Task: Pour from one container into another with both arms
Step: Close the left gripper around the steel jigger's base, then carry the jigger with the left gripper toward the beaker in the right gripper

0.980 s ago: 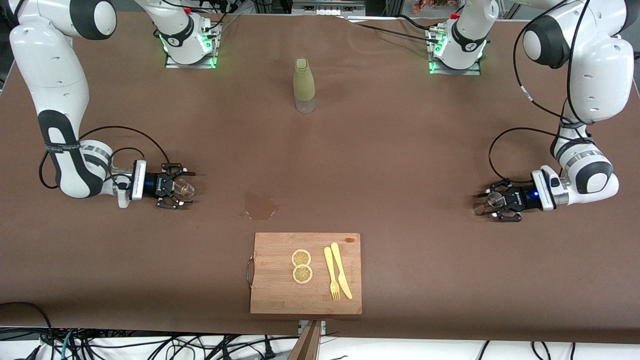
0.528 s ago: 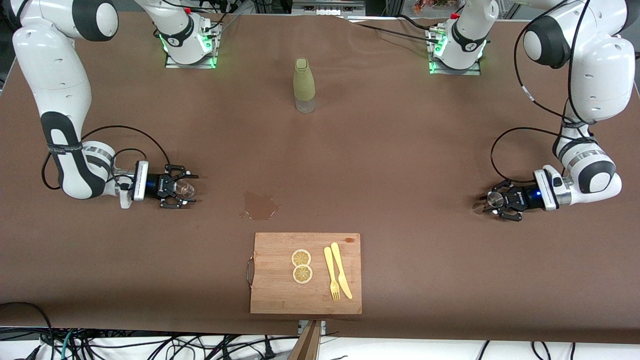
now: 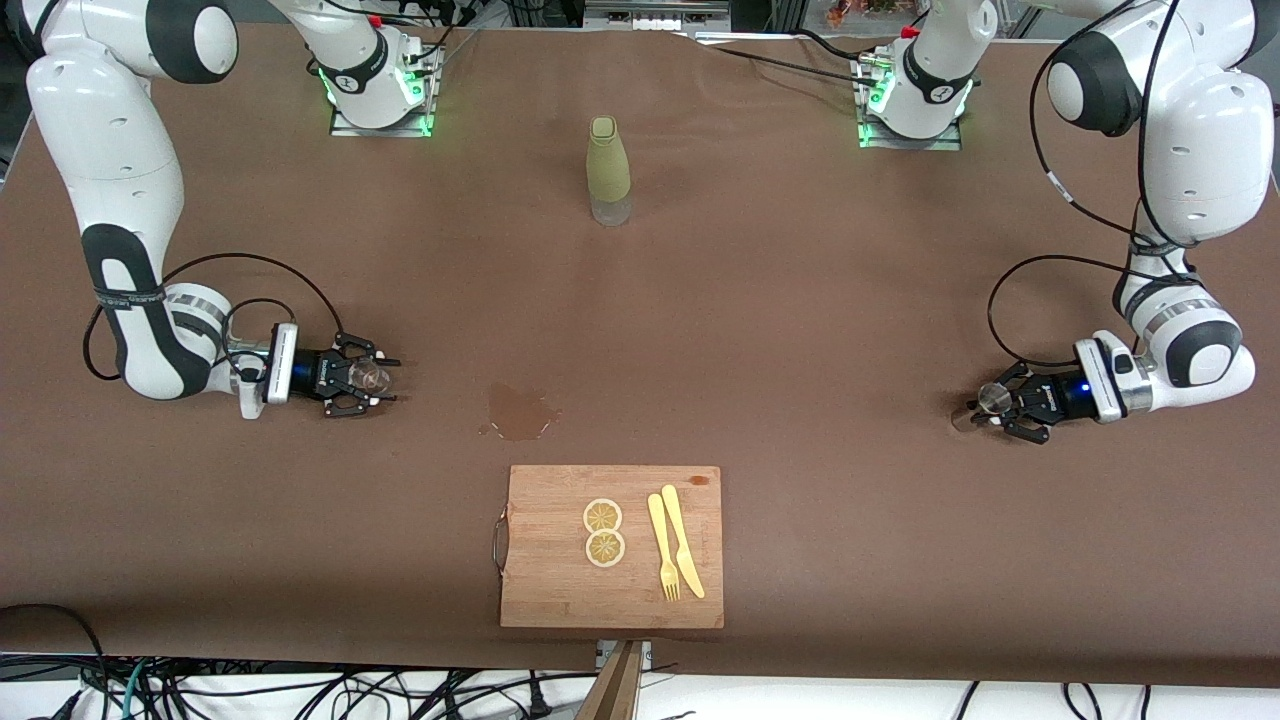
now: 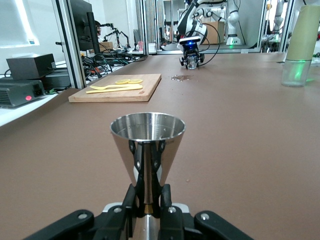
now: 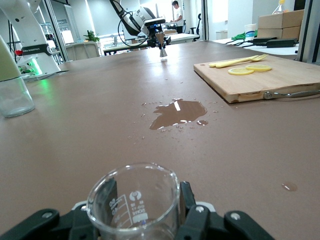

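A steel jigger point(image 3: 992, 398) stands on the brown table at the left arm's end. My left gripper point(image 3: 996, 404) lies low along the table, shut on the jigger's narrow waist; the left wrist view shows the cone point(image 4: 147, 137) rising above the clamped fingers point(image 4: 136, 197). At the right arm's end stands a clear glass beaker point(image 3: 368, 376) with printed marks. My right gripper point(image 3: 372, 378) is around it. In the right wrist view the beaker point(image 5: 134, 200) sits between the fingers point(image 5: 187, 200), which are still part open. Both containers look empty.
A green-sleeved bottle point(image 3: 608, 170) stands mid-table near the bases. A puddle of spilled liquid point(image 3: 520, 412) lies between the grippers. Nearer the camera is a wooden cutting board point(image 3: 550, 580) carrying two lemon slices point(image 3: 603, 532), a yellow fork point(image 3: 661, 550) and a knife point(image 3: 682, 545).
Both grippers have closed in. The left went from half open to clamped on the jigger's waist. The right narrowed from wide open to part open around the beaker. Both containers stayed in place.
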{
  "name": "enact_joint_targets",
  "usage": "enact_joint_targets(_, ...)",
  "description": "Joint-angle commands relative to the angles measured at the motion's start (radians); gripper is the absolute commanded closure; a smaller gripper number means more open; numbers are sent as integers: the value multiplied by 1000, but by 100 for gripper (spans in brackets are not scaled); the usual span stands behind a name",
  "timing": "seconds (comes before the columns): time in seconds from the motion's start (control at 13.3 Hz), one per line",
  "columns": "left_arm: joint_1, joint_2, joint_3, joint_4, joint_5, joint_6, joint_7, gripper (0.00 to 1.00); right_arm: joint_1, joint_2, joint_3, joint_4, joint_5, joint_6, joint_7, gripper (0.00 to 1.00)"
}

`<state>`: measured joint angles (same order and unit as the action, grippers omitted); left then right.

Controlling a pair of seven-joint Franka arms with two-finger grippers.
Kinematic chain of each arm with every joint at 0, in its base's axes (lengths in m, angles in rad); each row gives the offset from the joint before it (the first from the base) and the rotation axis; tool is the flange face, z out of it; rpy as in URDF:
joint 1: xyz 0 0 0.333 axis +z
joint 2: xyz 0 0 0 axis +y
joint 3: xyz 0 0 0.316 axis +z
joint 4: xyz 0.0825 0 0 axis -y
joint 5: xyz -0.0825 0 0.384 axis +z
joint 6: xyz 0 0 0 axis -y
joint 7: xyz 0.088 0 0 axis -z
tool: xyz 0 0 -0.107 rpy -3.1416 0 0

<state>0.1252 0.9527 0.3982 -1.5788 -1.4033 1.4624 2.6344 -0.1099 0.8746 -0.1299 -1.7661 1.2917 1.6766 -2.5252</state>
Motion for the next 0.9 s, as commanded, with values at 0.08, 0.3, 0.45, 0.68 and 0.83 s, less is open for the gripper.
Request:
enact_joint_targets(0.08, -77, -78, 39, -15, -14, -10, -10, 100, -1, 38, -8, 27, 27, -31, -29, 40)
enact_joint_targets(0.3, -172, -124, 37, -20, -5, 27, -118, 100, -2, 50, -8, 27, 31, -32, -46, 40)
enact_joint_targets(0.45, -277, -134, 33, -14, -2, 79, -181, 100, -2, 50, -8, 27, 32, -32, -60, 40)
enact_joint_targets(0.68, -413, -129, -2, -12, -40, 189, -331, 100, -4, 50, -10, 48, 31, -55, -61, 58)
enact_joint_targets(0.83, -523, -120, -13, -12, -126, 272, -451, 100, -4, 50, -10, 48, 35, -55, -60, 62)
